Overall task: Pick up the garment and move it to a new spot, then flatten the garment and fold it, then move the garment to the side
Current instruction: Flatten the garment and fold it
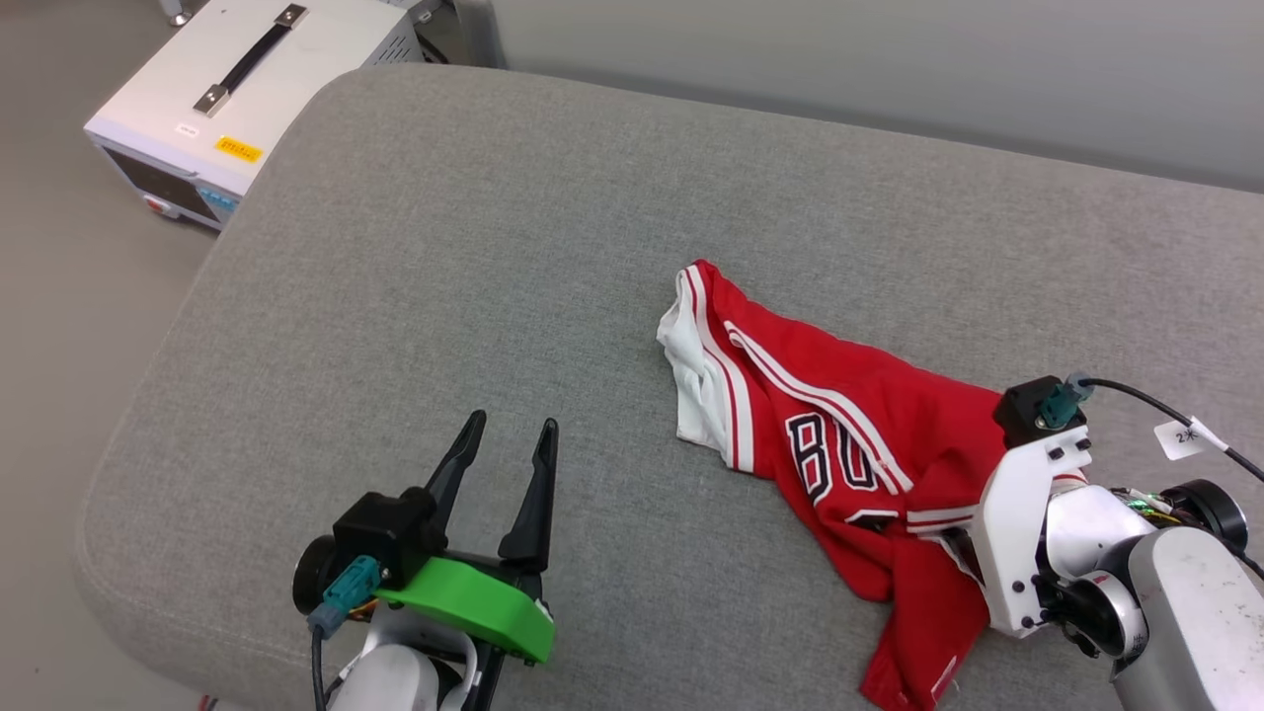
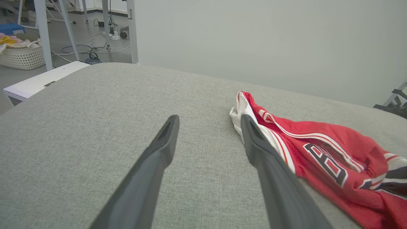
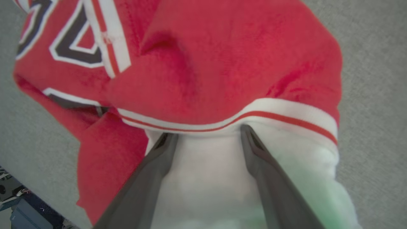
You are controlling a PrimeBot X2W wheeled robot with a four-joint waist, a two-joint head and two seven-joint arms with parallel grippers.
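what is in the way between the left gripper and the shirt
Nothing visible. Only bare grey cushion lies between the left gripper, jaws open, and the white edge of the shirt. The right gripper is at the shirt, its open jaws over white fabric.

Robotics lab: white instrument case (image 1: 237,94) on bare floor (image 1: 69,296), ahead-left of left gripper (image 1: 514,422); beyond it loose cables (image 2: 92,55), power strip (image 2: 114,34), metal frame legs (image 2: 43,31), laundry basket (image 2: 22,57).

Crumpled red jersey T-shirt (image 1: 849,425), white sleeves, striped trim, black lettering showing, sprawls lower right of my head view.
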